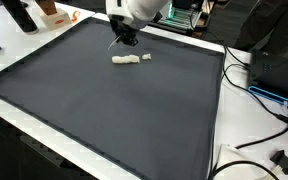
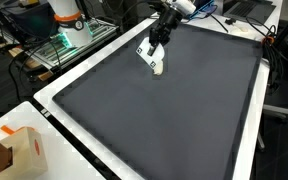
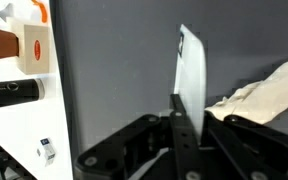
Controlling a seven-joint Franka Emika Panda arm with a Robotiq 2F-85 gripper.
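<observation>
My gripper [image 3: 189, 125] is shut on a thin flat white card-like piece [image 3: 190, 70] and holds it edge-on just above the dark mat [image 3: 114, 70]. In both exterior views the gripper [image 1: 125, 38] [image 2: 156, 40] hangs over the far part of the mat, and the white piece [image 2: 145, 50] shows below the fingers. A lumpy piece of cream dough [image 3: 262, 88] lies on the mat right beside the held piece. It also shows in both exterior views [image 1: 130, 59] [image 2: 159, 68], just under the gripper.
The dark mat [image 1: 114, 110] [image 2: 174, 120] covers a white table [image 1: 14, 125]. An orange and white box [image 3: 32, 45] [image 2: 22, 150] and a black cylinder [image 3: 9, 93] sit off the mat. Cables [image 1: 269, 100] and a black plug [image 1: 281, 159] lie along one side.
</observation>
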